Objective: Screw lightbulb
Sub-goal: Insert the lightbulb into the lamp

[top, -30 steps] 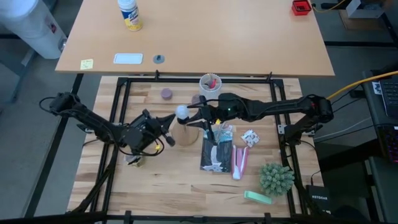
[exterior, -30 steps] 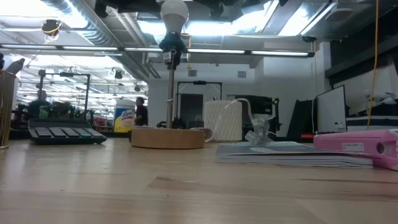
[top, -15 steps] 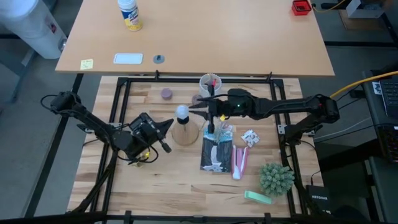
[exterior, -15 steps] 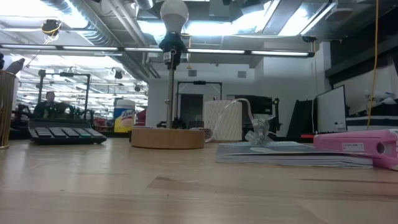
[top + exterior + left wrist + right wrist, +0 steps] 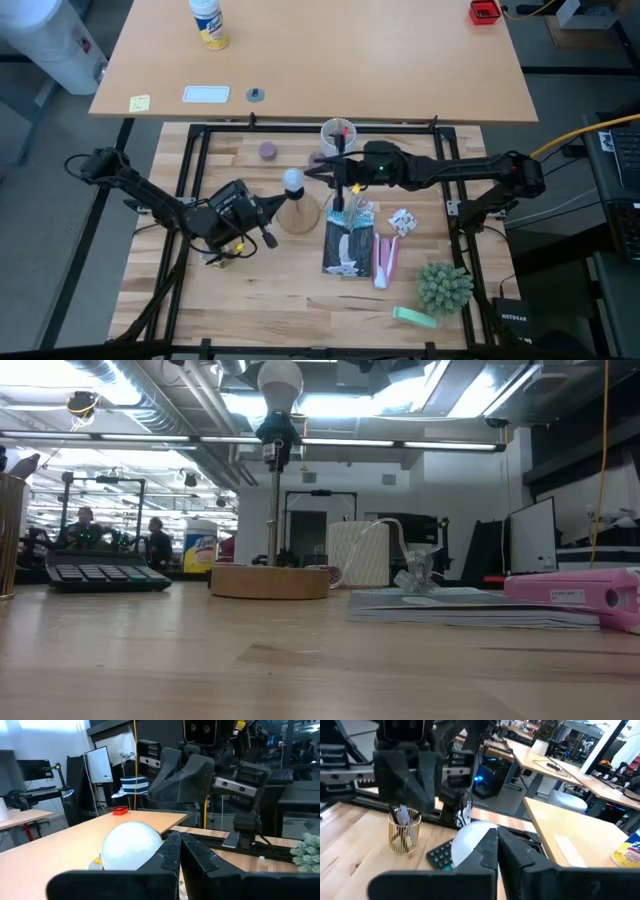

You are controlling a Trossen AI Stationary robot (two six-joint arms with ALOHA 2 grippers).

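The white lightbulb sits upright in the black socket on top of the thin post of the round wooden stand. In the low view the lightbulb stands free, with no finger on it. My left gripper is shut and points toward the bulb from the table's left, just short of it. My right gripper is also shut and points at the bulb from the right, a little away from it. Both wrist views show the lightbulb behind the closed fingertips.
A white cup with red items stands behind the stand, with a purple disc to its left. A dark booklet, a pink item, a crumpled wrapper and a green plant lie to the right. A calculator lies on the left.
My right gripper has moved a little toward the table's far side and upward. The bulb stays upright in the socket. My left gripper has risen a little and turned slightly.
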